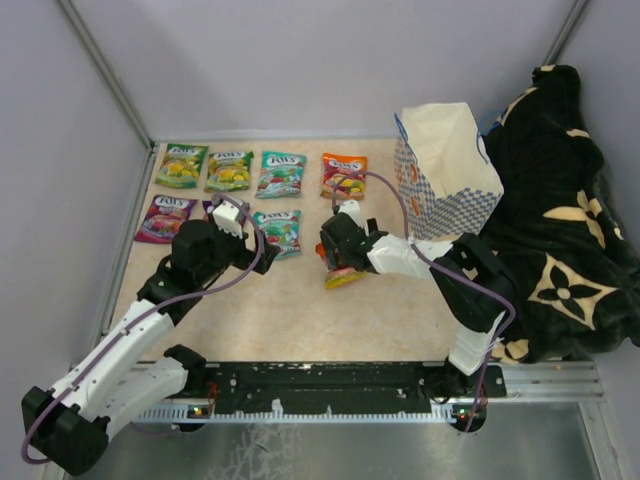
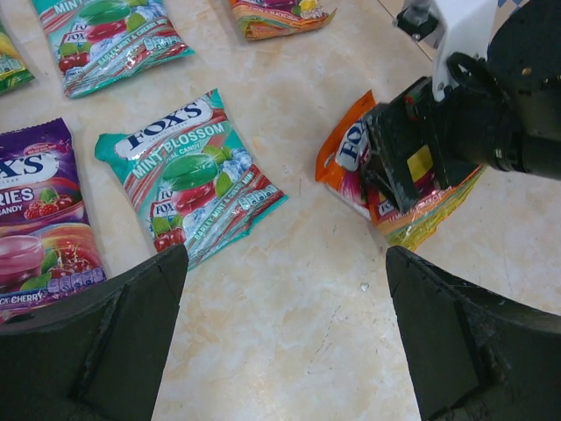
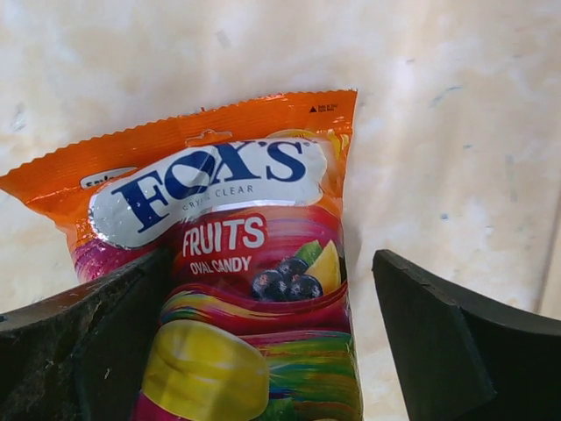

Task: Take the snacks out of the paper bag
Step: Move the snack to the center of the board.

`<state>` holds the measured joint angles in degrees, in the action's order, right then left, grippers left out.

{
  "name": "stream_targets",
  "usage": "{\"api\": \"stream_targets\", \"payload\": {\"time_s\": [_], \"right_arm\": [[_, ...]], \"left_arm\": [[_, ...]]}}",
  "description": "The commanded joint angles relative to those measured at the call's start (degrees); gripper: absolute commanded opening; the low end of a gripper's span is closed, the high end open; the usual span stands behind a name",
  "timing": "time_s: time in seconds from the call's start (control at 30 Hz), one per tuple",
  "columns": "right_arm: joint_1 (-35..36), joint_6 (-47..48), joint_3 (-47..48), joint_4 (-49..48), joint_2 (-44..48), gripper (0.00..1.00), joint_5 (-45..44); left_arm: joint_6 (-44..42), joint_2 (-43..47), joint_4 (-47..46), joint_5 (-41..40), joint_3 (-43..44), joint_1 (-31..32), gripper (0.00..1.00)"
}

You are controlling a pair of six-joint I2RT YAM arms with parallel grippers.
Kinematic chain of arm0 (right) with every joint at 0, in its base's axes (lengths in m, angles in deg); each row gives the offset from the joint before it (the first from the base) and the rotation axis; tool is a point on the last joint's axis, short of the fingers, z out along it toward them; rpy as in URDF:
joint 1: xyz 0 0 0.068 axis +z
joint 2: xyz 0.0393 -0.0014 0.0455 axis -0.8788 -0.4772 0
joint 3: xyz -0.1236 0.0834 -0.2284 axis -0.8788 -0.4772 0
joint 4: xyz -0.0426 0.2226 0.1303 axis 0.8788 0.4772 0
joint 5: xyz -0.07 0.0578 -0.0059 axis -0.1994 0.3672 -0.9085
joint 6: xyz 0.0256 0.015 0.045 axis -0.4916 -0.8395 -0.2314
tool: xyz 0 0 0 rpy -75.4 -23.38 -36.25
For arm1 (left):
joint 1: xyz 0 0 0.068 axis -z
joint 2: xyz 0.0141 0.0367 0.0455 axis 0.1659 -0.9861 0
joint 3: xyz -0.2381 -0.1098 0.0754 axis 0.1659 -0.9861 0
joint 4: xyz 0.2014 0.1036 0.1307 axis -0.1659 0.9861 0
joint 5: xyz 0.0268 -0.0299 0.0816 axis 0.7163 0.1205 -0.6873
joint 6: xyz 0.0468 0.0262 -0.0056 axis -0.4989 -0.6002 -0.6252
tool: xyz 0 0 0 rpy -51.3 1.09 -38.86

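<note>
- While the paper bag (image 1: pixel 445 165) stands upright at the far right of the bench (image 1: pixel 300 320), hard against the blanket (image 1: pixel 570 200), laid-out snacks (image 1: pixel 282 172) occupy two rows at far left.
- Right pincer (image 3: pixel 272 333): spread wide astride the orange packet (image 3: pixel 237 219), not clamped. Judged step is grasping it, so the jaws have yet to close on it.
- Left pincer (image 2: pixel 285 342): spread, empty, near the mint packet (image 2: pixel 188 175).
- Open bench remains toward the arm bases.
</note>
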<state>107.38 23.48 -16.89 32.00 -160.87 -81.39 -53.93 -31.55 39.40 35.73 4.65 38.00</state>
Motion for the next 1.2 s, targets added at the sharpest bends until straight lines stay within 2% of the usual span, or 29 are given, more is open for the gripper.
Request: {"api": "stream_targets", "payload": {"time_s": [0.0,0.17,0.33,0.37,0.47,0.57,0.7,0.8,0.9,1.17], "right_arm": [[-2.81,-2.56,3.32,3.46,-0.85,0.99,-7.74],[-3.92,1.81,11.16,3.07,1.67,0.99,-9.20],[-3.95,3.36,18.73,7.08,3.72,0.99,-9.88],[-3.96,3.00,19.43,8.88,4.09,0.96,-9.56],[-3.96,1.23,18.81,12.01,5.55,0.75,-6.98],[-3.92,-2.18,12.96,11.81,9.47,0.50,-5.04],[-3.79,-6.26,1.59,7.79,14.50,0.39,-2.62],[-3.70,-7.74,-7.12,2.97,17.24,0.37,-0.49],[-3.56,-8.03,-11.31,-0.10,16.86,0.39,0.22],[-3.26,-7.22,-13.17,-5.82,13.48,0.41,0.79]], "left_arm": [[-0.15,0.00,-1.53,0.28,-0.27,-0.39,1.00],[-0.14,-0.03,-1.54,0.56,-0.29,-0.41,1.00],[-0.31,0.13,-1.52,0.59,-0.32,-0.50,1.00],[-0.33,0.20,-1.48,0.59,-0.34,-0.49,1.00],[-0.39,0.33,-1.47,0.48,-0.43,-0.49,1.00],[-0.38,-0.07,-1.47,0.61,-0.36,-0.47,1.00],[-0.35,-0.49,-1.46,1.07,-0.47,-0.49,1.00],[-0.31,-0.77,-1.53,1.39,-0.52,-0.45,1.00],[-0.20,-1.19,-1.63,1.68,-0.61,-0.47,1.00],[-0.29,-1.83,-1.82,1.59,-1.06,-0.48,1.00]]}}
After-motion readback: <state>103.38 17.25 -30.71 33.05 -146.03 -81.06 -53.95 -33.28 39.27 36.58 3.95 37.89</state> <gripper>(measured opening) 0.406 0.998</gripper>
